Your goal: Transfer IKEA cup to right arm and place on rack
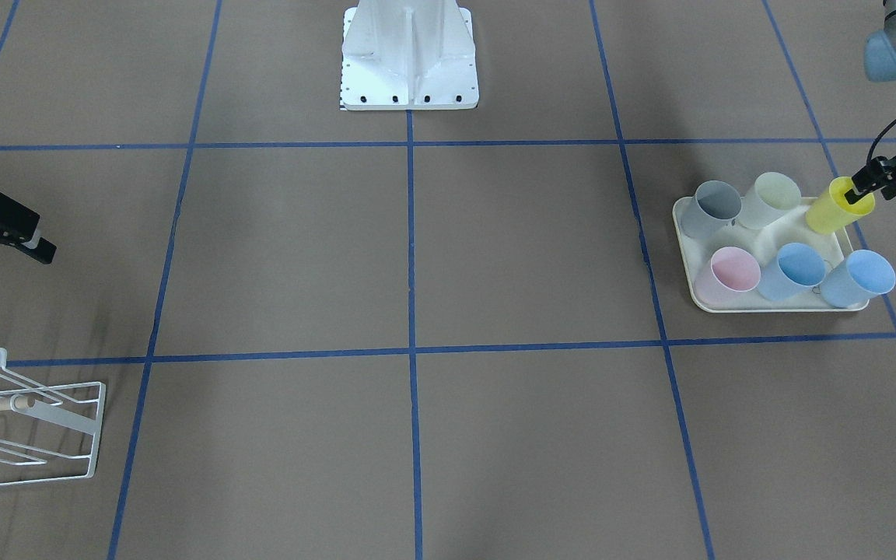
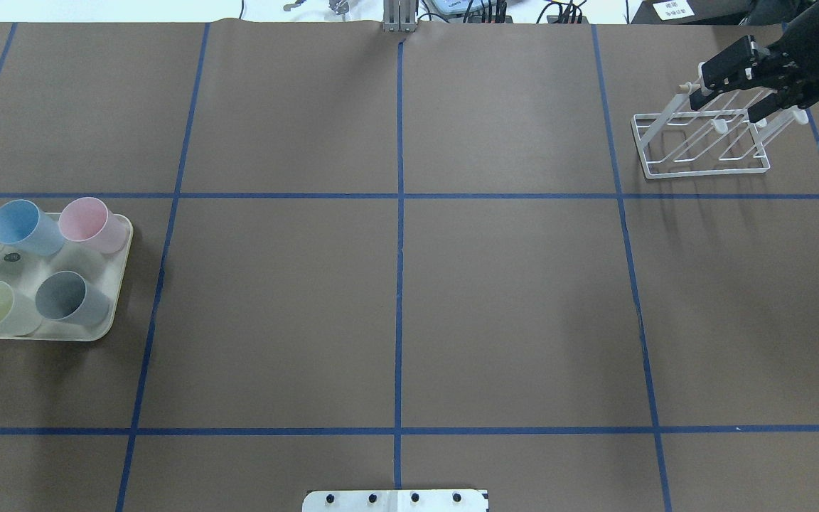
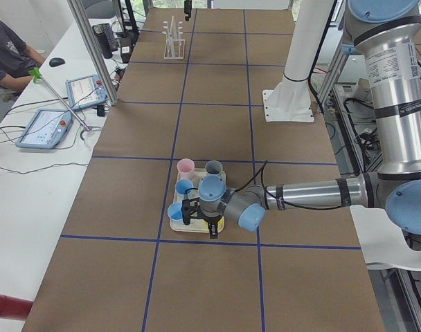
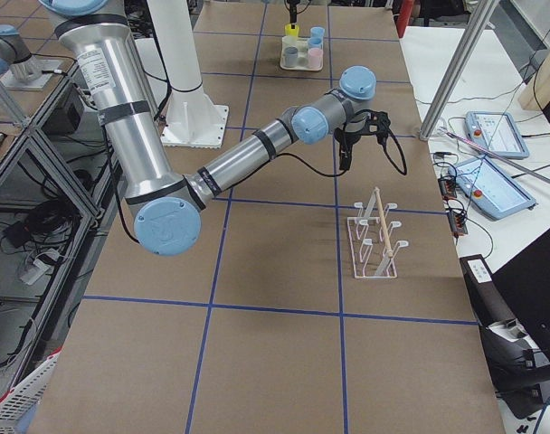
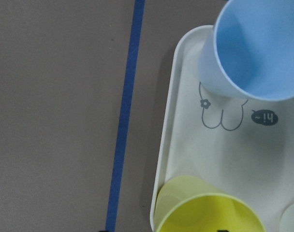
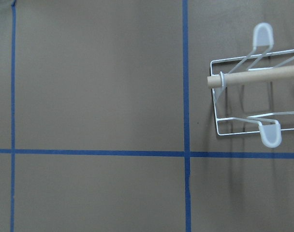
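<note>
1. The yellow cup point(image 1: 833, 211), the task's IKEA cup, stands at the corner of a cream tray point(image 1: 775, 307) at the robot's left end of the table point(image 1: 495, 249).
2. The left gripper point(image 1: 856, 189) is at this cup's rim. In the left wrist view 2 dark tips show far apart at the bottom edge, 1 outside the cup wall and 1 inside the mouth. The fingers are spread around the wall and not clamped on it.
3. 5 more cups share the tray: a grey cup point(image 1: 708, 208), a pale green cup point(image 1: 771, 198), a pink cup point(image 1: 732, 272) and 2 blue cups point(image 1: 794, 271) point(image 1: 860, 280). All stand mouth up.
4. A line drawing of a rabbit point(image 5: 223, 113) marks the tray floor below the nearer blue cup.
5. The rack point(image 1: 43, 424) sits at the table's opposite end, well apart from the tray. It carries no cup. A wooden dowel point(image 6: 253, 77) lies across its wire prongs.
6. The right gripper point(image 1: 12, 259) hangs in the air on the robot's side of the rack and touches nothing. Its fingers are parted and hold nothing.
7. The right arm point(image 4: 248, 149) stretches out high over the table, with a black cable loop point(image 4: 384, 145) at its wrist.
8. Blue tape lines point(image 1: 411, 233) divide the brown table into squares.
</note>
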`<state>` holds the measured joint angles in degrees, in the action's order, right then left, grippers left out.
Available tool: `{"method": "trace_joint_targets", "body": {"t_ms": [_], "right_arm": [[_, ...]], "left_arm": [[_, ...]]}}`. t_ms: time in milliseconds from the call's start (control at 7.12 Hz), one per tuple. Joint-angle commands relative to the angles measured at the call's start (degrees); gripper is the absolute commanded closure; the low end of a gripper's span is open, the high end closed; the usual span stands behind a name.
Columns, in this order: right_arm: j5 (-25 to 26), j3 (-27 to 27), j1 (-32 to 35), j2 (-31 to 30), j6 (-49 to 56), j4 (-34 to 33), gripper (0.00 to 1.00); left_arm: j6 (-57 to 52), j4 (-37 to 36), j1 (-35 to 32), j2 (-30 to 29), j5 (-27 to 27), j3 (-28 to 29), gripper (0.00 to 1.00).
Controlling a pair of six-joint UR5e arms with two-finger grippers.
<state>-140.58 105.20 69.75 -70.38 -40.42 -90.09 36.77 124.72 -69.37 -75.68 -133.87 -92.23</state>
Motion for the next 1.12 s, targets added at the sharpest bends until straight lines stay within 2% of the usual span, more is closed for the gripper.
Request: {"method": "trace_joint_targets", "body": {"t_ms": [0, 281, 422, 703, 843, 984], "right_arm": [[0.05, -0.26, -1.19, 0.86, -0.01, 0.0, 0.0], [0.05, -0.7, -1.63, 1.99, -0.01, 0.0, 0.0], [0.05, -0.7, -1.89, 2.61, -0.01, 0.0, 0.0], [0.05, -0.7, -2.42, 3.32, -0.01, 0.0, 0.0], [0.13, -0.7, -2.68, 4.01, -0.01, 0.0, 0.0], [1.96, -0.61, -2.95, 4.8, -0.01, 0.0, 0.0]], "left_arm": [[-0.03, 0.09, 0.55, -0.09, 0.1, 0.21, 0.56], [-0.3, 0.26, 0.72, 0.0, -0.17, 0.3, 1.0], [-0.12, 0.35, 0.64, 0.18, -0.78, -0.14, 1.0], [0.06, -0.44, -1.46, 0.79, -10.58, -2.67, 1.0], [-0.03, -1.74, -5.56, 0.79, -12.02, -3.91, 1.0], [-0.03, -5.59, -9.78, 1.31, -15.86, -6.79, 1.0]]}}
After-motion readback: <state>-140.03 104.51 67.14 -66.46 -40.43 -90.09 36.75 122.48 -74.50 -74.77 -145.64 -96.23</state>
